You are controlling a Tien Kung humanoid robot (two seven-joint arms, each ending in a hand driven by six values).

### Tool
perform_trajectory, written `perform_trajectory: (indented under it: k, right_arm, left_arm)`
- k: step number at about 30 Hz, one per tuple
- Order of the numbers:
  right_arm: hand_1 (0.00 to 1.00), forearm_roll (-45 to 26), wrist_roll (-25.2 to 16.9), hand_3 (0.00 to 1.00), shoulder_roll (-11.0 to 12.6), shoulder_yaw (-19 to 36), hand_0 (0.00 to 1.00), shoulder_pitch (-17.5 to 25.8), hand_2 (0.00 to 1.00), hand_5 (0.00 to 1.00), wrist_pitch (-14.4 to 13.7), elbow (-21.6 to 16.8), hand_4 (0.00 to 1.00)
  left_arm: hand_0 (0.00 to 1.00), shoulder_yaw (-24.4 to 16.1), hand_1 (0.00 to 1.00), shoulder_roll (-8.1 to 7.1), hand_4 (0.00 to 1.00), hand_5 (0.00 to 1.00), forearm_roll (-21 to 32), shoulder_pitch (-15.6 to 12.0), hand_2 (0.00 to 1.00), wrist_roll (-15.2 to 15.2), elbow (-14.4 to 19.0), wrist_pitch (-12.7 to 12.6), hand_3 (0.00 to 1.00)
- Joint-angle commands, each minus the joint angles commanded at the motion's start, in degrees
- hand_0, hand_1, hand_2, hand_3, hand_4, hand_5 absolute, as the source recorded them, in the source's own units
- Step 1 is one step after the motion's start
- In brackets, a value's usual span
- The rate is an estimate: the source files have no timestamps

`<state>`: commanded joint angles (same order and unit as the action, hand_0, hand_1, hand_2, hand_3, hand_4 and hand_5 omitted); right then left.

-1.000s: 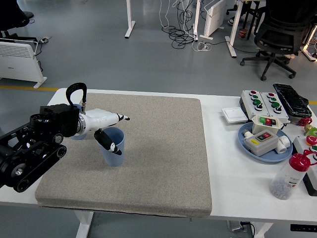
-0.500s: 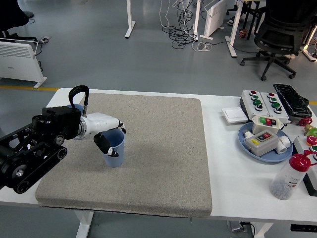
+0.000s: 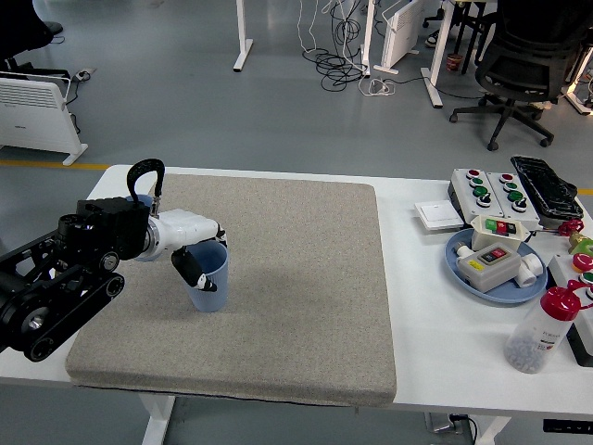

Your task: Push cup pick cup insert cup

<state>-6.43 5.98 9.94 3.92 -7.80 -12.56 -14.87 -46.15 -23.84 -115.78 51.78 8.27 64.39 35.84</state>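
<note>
Left hand gripping rim of blue cup, thumb outside, fingers over top, cup upright on grey mat toward mat's left side, white desk under mat, blue tray w/ switch boxes right of mat, red-capped bottle nearer edge

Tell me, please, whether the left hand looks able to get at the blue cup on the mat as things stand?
Probably yes: the left hand is already at the blue cup, fingers around its rim, nothing between them.
</note>
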Motion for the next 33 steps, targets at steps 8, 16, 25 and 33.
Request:
perform_trajectory:
  k: [8, 16, 25, 33]
  right_arm:
    - [0.686, -0.6, -0.2, 0.580, -0.1, -0.4, 0.749, 0.1, 0.683, 0.498, 0.0, 0.0, 0.097]
    - [0.686, -2.5, -0.8, 0.579, -0.1, -1.2, 0.749, 0.3, 0.684, 0.498, 0.1, 0.2, 0.097]
    - [0.686, -2.4, -0.7, 0.578, 0.0, -1.1, 0.749, 0.4, 0.683, 0.498, 0.0, 0.1, 0.097]
    - [0.686, -2.4, -0.7, 0.577, 0.1, -1.1, 0.749, 0.5, 0.681, 0.498, -0.1, 0.1, 0.098]
  left_arm:
    - [0.401, 0.1, 0.591, -1.24, 0.697, 0.139, 2.2, 0.8, 0.684, 1.0, 2.6, 0.4, 0.626]
    - [0.413, 2.2, 0.589, -7.82, 0.672, 0.098, 8.5, 7.7, 0.671, -0.1, 8.8, 1.1, 0.622]
    - [0.422, 1.7, 0.588, -9.95, 0.667, 0.092, 9.8, 15.8, 0.670, -2.0, 1.7, 1.1, 0.612]
    - [0.428, 0.5, 0.589, -9.02, 0.650, 0.080, 5.5, 19.1, 0.671, -2.9, -10.2, 1.1, 0.615]
